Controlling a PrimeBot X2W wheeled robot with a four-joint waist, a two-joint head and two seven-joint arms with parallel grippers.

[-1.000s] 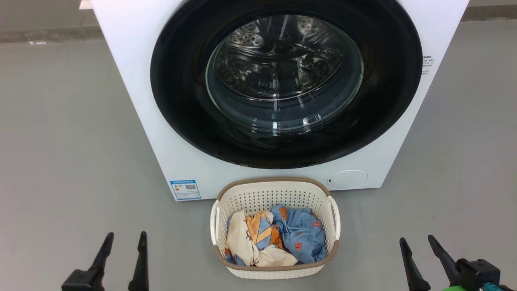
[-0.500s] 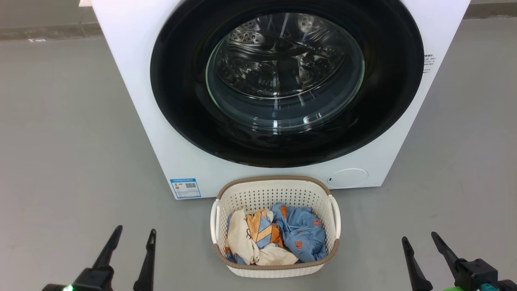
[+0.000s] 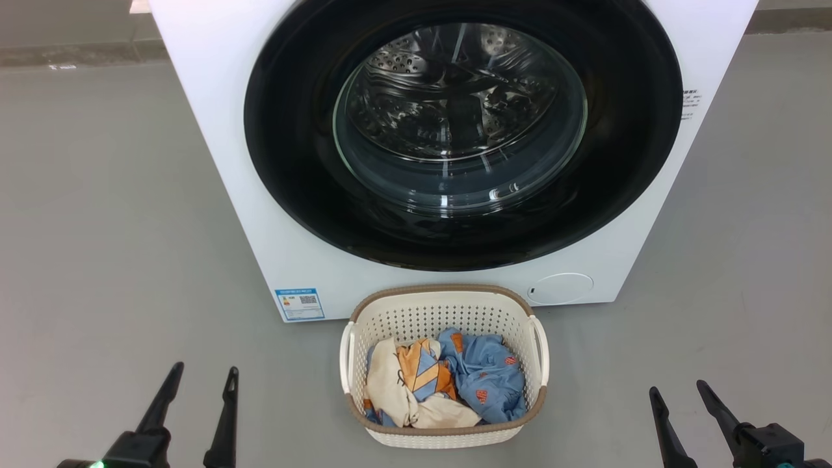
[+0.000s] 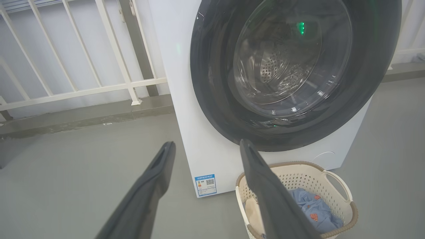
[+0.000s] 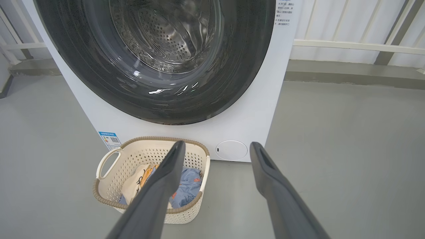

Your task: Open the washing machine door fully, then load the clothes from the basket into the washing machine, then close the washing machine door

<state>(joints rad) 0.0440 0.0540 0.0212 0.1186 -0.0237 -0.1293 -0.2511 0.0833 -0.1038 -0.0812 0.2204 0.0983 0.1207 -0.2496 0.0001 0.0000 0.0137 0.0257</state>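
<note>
Progress nil: washing machine door [image 3: 461, 130] appears shut, clothes [image 3: 448, 383] all lie in the basket [image 3: 448, 289] before it, nothing loaded; left tool [image 3: 205, 368] and right tool [image 3: 677, 387] both spread wide, empty

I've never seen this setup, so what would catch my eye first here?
The big black round door of the washing machine, shut, looms at the top of the head view. Before it on the grey floor stands a cream basket of blue, orange and cream clothes. The left claw and right claw hang open at the lower corners.
</note>
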